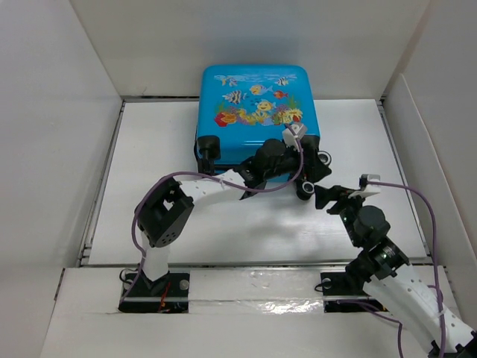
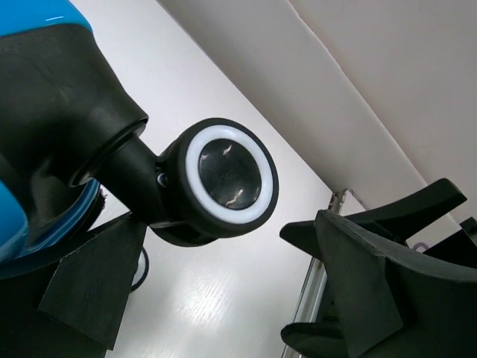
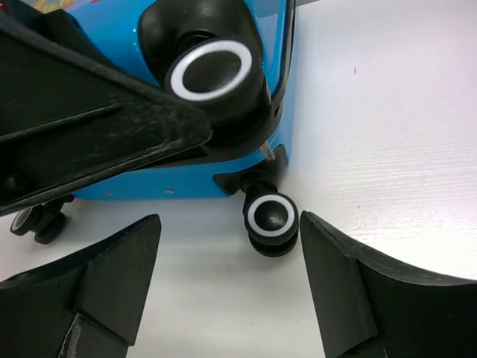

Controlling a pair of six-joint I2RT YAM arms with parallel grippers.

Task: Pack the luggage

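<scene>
The luggage [image 1: 253, 112] is a bright-blue suitcase with a fish print. It lies flat and shut at the back middle of the table, wheels toward me. My left gripper [image 1: 311, 170] is open at its near right corner. In the left wrist view [image 2: 223, 298] a black wheel with a white ring [image 2: 229, 179] hangs just above the gap between the fingers, touching neither. My right gripper [image 1: 333, 196] is open and empty just right of that corner. In the right wrist view [image 3: 227, 291] the lower wheel [image 3: 271, 216] sits between the fingers, close to the right finger [image 3: 350, 291].
White walls [image 1: 59, 112] box in the table on the left, back and right. A second wheel [image 1: 207, 146] sticks out at the suitcase's near left corner. My left arm's black finger [image 3: 89, 142] crosses the upper left of the right wrist view. Bare table [image 1: 246, 224] lies in front.
</scene>
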